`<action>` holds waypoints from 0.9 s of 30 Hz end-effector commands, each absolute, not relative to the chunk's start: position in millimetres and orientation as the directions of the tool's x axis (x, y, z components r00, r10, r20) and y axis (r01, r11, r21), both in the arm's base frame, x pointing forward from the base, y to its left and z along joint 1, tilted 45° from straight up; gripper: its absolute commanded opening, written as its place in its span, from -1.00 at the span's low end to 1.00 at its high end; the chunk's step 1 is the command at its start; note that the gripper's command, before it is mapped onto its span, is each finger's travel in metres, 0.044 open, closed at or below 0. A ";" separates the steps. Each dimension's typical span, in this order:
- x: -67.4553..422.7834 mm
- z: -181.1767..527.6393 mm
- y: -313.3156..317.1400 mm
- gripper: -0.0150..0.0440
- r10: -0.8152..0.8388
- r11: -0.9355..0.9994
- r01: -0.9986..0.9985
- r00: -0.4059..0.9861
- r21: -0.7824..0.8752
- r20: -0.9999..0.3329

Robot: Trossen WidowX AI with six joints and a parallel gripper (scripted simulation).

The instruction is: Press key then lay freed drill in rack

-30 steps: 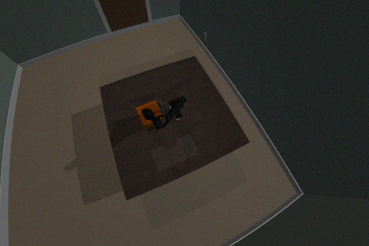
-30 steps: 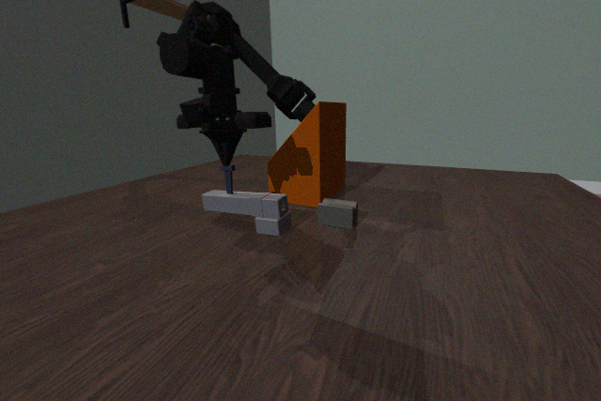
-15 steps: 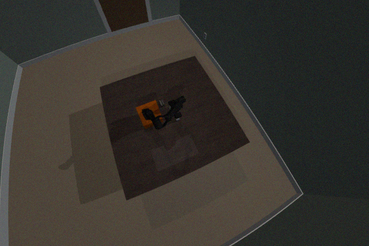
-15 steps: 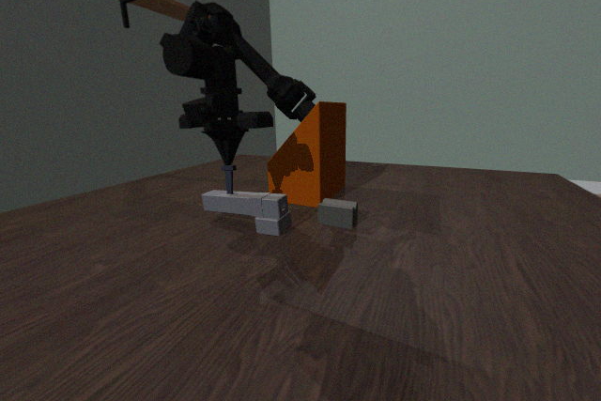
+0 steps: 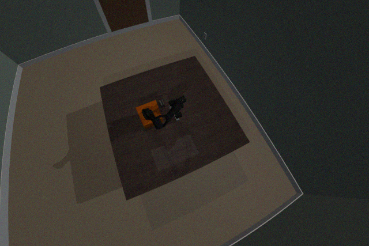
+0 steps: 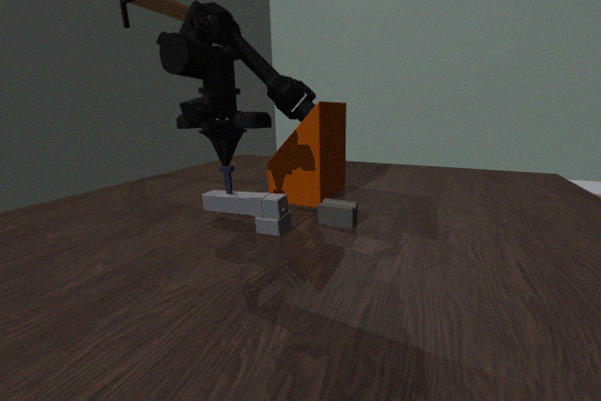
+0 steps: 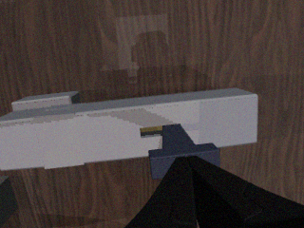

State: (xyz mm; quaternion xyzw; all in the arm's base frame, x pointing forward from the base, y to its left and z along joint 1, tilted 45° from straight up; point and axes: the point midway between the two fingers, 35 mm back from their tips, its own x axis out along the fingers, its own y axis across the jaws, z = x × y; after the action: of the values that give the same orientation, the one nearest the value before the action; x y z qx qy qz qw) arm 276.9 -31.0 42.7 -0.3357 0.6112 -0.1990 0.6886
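My gripper [image 6: 225, 164] [image 7: 185, 166] is shut, with nothing between its fingers; its tips point down on the head of the dark blue key. The key [image 6: 227, 184] [image 7: 178, 138] stands upright with its lower end in the slot of a pale grey holder [image 6: 235, 202] [image 7: 90, 138], a long horizontal bar. A small yellow strip [image 7: 151, 128] shows in the slot beside the key; I cannot tell whether it is part of the drill, which is otherwise hidden. The rack [image 5: 161, 102] [image 6: 334, 214] seems to be the low grooved grey block beyond the holder's near end.
The arm is mounted on an orange wedge-shaped stand [image 5: 141, 109] [image 6: 332, 154] behind the rack. A small grey block [image 6: 268, 225] [image 7: 42, 102] is under the holder's end. A wooden plank [image 6: 150, 1] with a black bracket shows high behind the arm. All stand on a dark wooden table [image 5: 208, 118] [image 6: 193, 314].
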 end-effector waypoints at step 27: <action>272.4 29.7 -45.0 -0.49 -0.693 0.691 -0.140 0.150 -0.709 -0.705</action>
State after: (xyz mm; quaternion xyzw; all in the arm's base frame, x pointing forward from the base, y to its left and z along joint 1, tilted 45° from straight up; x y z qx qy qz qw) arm 278.1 -32.8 38.7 -0.3425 0.6075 -0.1954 0.6896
